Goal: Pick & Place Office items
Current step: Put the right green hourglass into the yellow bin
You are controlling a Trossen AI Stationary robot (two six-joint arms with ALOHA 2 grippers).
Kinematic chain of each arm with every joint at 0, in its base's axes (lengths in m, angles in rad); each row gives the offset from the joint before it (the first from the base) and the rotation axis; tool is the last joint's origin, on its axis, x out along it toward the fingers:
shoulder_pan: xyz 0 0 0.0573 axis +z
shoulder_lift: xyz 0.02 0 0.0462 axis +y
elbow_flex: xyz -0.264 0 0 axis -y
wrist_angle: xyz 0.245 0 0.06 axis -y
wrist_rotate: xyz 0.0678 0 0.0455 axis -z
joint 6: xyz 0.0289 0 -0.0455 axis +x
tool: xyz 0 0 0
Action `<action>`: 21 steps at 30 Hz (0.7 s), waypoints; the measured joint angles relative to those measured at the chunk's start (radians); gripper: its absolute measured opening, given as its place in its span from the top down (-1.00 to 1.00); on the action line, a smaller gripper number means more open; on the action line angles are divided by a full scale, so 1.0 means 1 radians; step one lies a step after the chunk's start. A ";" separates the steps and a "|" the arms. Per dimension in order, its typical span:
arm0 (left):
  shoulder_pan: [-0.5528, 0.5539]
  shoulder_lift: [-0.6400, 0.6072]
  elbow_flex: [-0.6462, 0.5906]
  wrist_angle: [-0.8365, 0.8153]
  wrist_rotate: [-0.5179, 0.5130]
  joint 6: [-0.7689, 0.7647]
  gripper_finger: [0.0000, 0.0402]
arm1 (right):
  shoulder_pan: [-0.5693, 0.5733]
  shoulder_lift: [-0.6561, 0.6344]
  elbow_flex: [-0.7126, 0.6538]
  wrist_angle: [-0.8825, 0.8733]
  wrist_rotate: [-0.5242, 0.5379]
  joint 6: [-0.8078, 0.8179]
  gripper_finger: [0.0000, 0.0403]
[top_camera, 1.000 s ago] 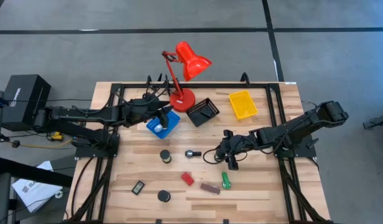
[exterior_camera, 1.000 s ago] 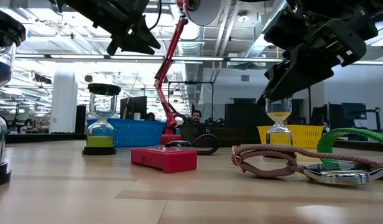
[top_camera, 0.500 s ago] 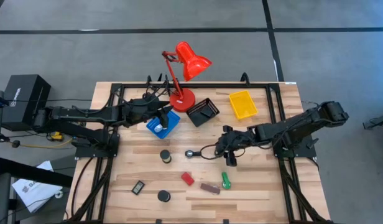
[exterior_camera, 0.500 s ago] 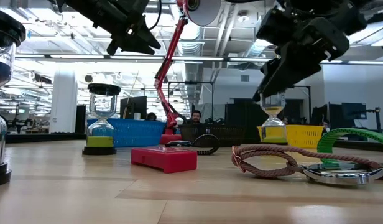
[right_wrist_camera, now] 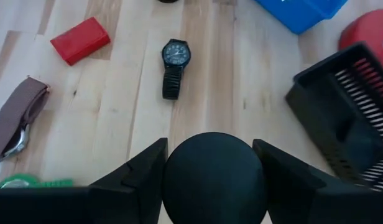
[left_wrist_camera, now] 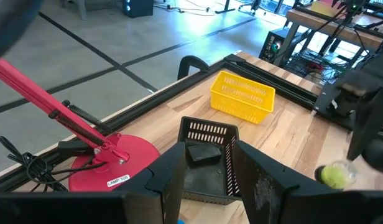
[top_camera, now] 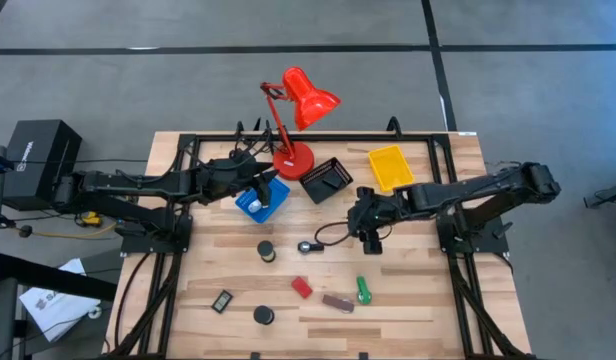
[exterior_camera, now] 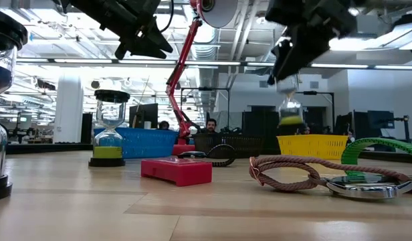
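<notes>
1. Seen from the right wrist: a black round cap (right_wrist_camera: 214, 177) clamped between the right gripper (right_wrist_camera: 213, 180) fingers, with a wristwatch (right_wrist_camera: 174, 67), red block (right_wrist_camera: 80, 40) and brown strap with silvery clip (right_wrist_camera: 20, 116) lying on the table (right_wrist_camera: 241, 93) beyond.
2. Revealed by the low view: that cap tops a small hourglass (exterior_camera: 289, 110) with yellow-green sand, hanging clear of the table under the right gripper (exterior_camera: 286, 63); another hourglass (exterior_camera: 110, 128) with green sand stands upright on the wood.
3. High view: right gripper (top_camera: 372, 222) held out over mid-table, near the black tray (top_camera: 326, 179) and the yellow tray (top_camera: 390, 167).
4. Left gripper (top_camera: 256, 183) poised above the blue tray (top_camera: 263, 199), beside the red lamp base (top_camera: 292, 160).
5. Left wrist view: fingers (left_wrist_camera: 173, 177) parted with nothing between them, black tray straight ahead.
</notes>
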 joint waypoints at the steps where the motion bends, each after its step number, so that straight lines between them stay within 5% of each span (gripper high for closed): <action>1: 0.000 0.000 0.000 0.000 0.000 0.000 0.35 | -0.005 0.000 0.027 -0.035 0.000 -0.010 -0.01; 11: 0.000 0.000 0.000 -0.005 0.000 0.000 0.35 | -0.100 -0.002 0.262 -0.397 0.093 -0.044 -0.02; 21: 0.000 0.000 0.000 -0.004 0.000 0.021 0.35 | -0.326 -0.128 0.270 -0.522 0.142 -0.061 -0.01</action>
